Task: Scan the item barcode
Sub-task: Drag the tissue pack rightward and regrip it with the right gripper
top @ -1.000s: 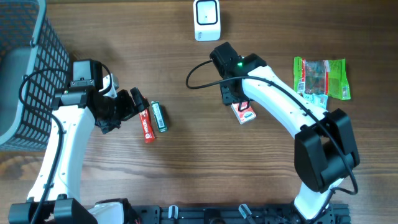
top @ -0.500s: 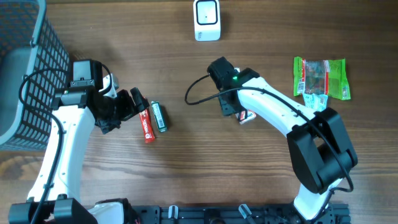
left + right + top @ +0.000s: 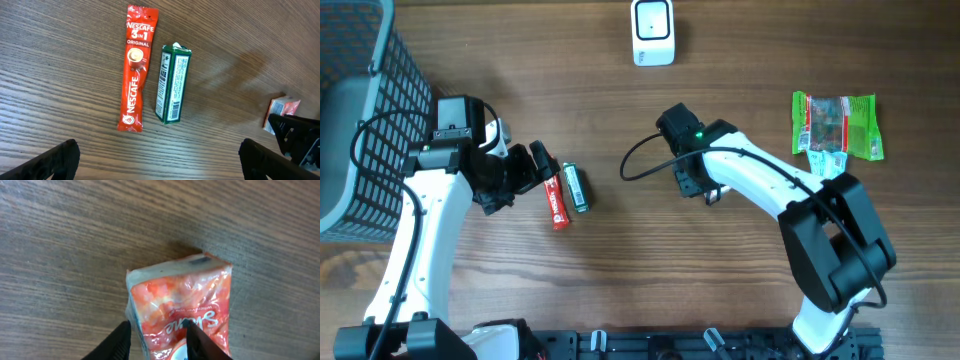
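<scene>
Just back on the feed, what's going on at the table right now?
The right tool is down over the small orange packet lying on the table, with one finger at its edge and the other over its printed face. Whether it has a firm grip does not show. The left tool hangs wide open above the red Nescafe stick and the green box, touching neither. The white scanner sits at the far edge with no item held up to it, so nothing is being scanned yet.

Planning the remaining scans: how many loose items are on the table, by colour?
Red: 1, the Nescafe sachet
Green: 2, the small box and the snack bag
Orange: 1, the packet
Total: 4
A pale piece at the snack bag's lower edge may be separate; not counted.
</scene>
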`<action>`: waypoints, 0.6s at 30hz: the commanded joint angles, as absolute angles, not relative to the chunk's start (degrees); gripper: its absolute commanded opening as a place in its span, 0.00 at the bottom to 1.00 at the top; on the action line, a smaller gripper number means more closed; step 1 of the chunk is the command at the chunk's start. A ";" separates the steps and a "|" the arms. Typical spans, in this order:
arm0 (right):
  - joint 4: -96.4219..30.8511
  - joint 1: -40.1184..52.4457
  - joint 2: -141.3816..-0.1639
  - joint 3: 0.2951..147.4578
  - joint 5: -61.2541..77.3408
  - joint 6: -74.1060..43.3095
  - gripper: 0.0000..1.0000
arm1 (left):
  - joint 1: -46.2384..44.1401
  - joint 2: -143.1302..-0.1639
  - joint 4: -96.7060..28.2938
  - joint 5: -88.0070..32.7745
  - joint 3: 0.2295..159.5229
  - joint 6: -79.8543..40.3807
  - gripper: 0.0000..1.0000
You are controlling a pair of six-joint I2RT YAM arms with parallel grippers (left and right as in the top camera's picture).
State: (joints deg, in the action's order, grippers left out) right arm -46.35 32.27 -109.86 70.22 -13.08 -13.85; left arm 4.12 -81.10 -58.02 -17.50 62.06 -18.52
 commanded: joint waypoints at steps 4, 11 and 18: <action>-43.99 32.29 -109.19 67.13 -13.78 -13.50 0.27 | 3.97 -80.49 -58.02 -17.98 61.91 -18.44 1.00; -43.29 32.29 -109.30 67.05 -13.78 -13.61 0.25 | 3.97 -80.49 -58.00 -17.98 61.91 -18.44 1.00; -43.79 32.29 -109.27 67.07 -12.86 -13.54 0.04 | 3.97 -80.49 -58.00 -17.98 61.91 -18.44 1.00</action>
